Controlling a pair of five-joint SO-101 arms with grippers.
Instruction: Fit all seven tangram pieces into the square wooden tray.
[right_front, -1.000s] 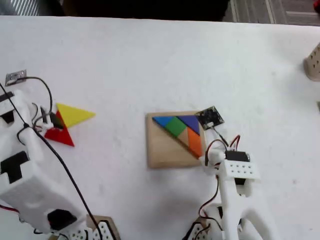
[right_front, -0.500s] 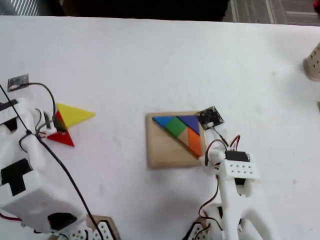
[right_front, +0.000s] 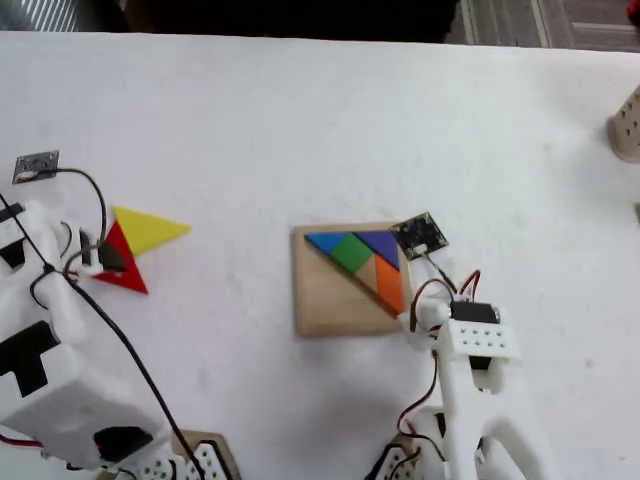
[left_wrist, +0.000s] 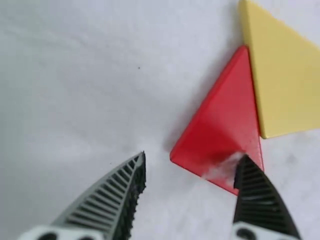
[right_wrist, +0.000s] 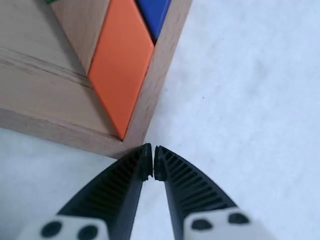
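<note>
The square wooden tray (right_front: 325, 300) lies mid-table with blue, green and orange pieces (right_front: 388, 280) packed into its far-right half. A red triangle (right_front: 125, 260) and a yellow triangle (right_front: 147, 229) lie touching at the table's left. My left gripper (left_wrist: 190, 175) is open over the red triangle (left_wrist: 222, 130), one finger on its near corner, the other on bare table beside it; the yellow triangle (left_wrist: 282, 75) lies just beyond. My right gripper (right_wrist: 152, 162) is shut and empty, just off the tray's near-right corner (right_wrist: 127, 145), by the orange piece (right_wrist: 122, 60).
A cable and a small board (right_front: 35, 165) hang by the left arm. The right arm's camera board (right_front: 420, 235) overhangs the tray's far-right corner. A pegged wooden object (right_front: 626, 125) stands at the right edge. White table spreads beyond the tray.
The left arm has shifted slightly towards the near side at the red triangle, which has barely moved. The right arm and tray are unchanged.
</note>
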